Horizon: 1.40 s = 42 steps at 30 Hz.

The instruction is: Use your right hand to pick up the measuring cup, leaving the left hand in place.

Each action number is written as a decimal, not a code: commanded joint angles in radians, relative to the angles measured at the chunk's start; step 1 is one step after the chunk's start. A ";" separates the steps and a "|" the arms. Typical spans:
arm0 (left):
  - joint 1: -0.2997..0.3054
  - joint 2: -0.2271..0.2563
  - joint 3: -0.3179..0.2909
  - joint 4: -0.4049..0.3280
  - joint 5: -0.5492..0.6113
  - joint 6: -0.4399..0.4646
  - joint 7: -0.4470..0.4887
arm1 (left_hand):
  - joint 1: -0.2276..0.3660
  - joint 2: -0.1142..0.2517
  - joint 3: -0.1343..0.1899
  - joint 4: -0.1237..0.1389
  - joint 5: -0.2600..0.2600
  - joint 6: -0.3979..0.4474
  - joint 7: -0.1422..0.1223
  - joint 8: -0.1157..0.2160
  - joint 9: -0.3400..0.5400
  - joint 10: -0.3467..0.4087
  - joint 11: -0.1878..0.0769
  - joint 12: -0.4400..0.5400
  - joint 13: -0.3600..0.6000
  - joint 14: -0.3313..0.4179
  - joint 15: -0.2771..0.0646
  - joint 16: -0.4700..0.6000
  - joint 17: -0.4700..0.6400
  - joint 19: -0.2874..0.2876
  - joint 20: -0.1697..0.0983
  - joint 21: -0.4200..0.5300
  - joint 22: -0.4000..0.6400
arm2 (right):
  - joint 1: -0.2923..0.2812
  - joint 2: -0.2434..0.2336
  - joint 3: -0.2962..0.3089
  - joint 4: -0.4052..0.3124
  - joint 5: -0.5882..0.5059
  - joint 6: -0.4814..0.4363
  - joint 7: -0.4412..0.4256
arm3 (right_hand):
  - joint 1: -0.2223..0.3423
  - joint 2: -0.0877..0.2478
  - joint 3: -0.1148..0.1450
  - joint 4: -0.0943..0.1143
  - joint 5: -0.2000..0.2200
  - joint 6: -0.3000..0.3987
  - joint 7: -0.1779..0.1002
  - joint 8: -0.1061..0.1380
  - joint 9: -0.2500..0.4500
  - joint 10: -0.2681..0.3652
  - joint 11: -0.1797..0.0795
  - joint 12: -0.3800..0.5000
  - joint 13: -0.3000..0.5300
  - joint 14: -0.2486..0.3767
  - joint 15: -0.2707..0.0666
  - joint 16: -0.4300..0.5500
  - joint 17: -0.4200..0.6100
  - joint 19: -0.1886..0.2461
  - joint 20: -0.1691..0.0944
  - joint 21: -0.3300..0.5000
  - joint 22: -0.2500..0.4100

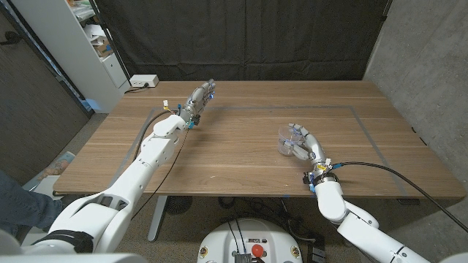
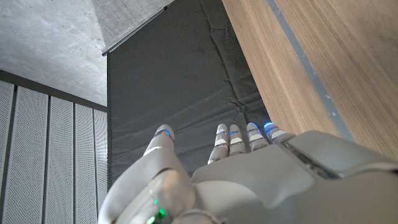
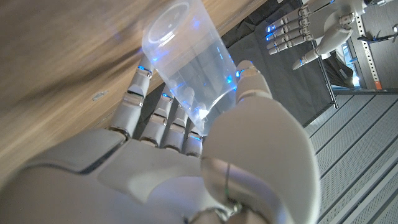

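measuring cup (image 3: 189, 68) gripped in right hand (image 1: 303, 146); left hand (image 1: 199, 98) apart, fingers extended

Right hand (image 1: 306, 146) fingers curled around something; left hand (image 1: 197, 98) fingers straight.

Even indoor light, soft shadows on the table (image 1: 241, 157), sharp head view (wrist views softer up close), blue glints

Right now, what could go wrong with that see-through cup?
The measuring cup is clear, smooth plastic, held between the right hand thumb and fingers, so it might slip or get squashed. It looks tilted near the table, so it could bump the wood. The left hand is far away and can't catch it.
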<state>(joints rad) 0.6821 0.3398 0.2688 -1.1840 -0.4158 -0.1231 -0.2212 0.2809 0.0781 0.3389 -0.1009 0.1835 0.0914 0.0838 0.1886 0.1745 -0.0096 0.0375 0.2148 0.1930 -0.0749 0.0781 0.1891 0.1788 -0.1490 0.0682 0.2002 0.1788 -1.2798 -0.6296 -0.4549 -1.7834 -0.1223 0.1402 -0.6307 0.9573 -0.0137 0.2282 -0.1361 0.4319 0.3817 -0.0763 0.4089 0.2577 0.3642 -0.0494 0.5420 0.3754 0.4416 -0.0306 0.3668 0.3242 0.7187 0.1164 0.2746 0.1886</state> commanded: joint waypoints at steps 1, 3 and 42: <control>0.003 -0.003 -0.004 0.006 -0.004 -0.003 -0.003 | -0.004 0.006 0.001 -0.004 0.001 0.004 -0.008 -0.002 0.005 0.005 0.005 -0.002 0.002 -0.004 0.003 -0.001 0.003 0.000 0.005 -0.001 0.003 | -0.020 -0.030 0.030 -0.070 0.033 -0.014 0.040 | 0.009 0.028 0.016 0.009 -0.010 0.142 -0.099 -0.005 0.003 -0.019 0.003 -0.006 0.007 0.001 0.005 -0.004 0.007 -0.007 0.009 -0.007 0.002; 0.004 -0.003 -0.005 0.007 -0.005 -0.005 -0.003 | -0.004 0.006 0.001 -0.005 0.001 0.005 -0.008 -0.002 0.005 0.005 0.007 -0.002 0.002 -0.005 0.002 -0.001 0.003 0.000 0.005 -0.001 0.003 | -0.024 -0.033 0.037 -0.081 0.039 -0.017 0.043 | 0.008 0.027 0.016 0.009 -0.013 0.137 -0.097 -0.007 0.003 -0.022 0.009 -0.007 0.008 -0.001 0.007 -0.005 0.009 -0.008 0.010 -0.008 0.002; 0.011 -0.004 -0.016 0.016 -0.015 -0.017 -0.010 | -0.005 0.007 0.001 -0.006 0.001 0.007 -0.011 -0.001 0.005 0.006 0.006 -0.002 0.003 -0.005 0.003 -0.001 0.003 -0.002 0.006 -0.001 0.004 | -0.073 -0.129 0.144 -0.232 0.135 -0.048 0.161 | -0.019 0.015 0.012 0.016 -0.054 0.078 -0.073 -0.042 0.004 -0.066 0.029 -0.029 0.020 -0.013 0.028 -0.017 0.028 -0.019 0.023 -0.017 0.003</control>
<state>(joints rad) 0.6930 0.3379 0.2560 -1.1743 -0.4269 -0.1343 -0.2289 0.2770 0.0820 0.3362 -0.1036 0.1835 0.0949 0.0803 0.1886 0.1745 -0.0096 0.0375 0.2148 0.1930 -0.0749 0.0781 0.1891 0.1788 -0.1490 0.0681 0.2002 0.1788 -1.3412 -0.7315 -0.3457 -1.9767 -0.0206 0.0898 -0.5034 0.9611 -0.0099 0.2281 -0.1361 0.3806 0.3848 -0.0732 0.3685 0.2600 0.3047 -0.0193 0.5168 0.3923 0.4288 -0.0069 0.3511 0.3460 0.7009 0.1342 0.2587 0.1884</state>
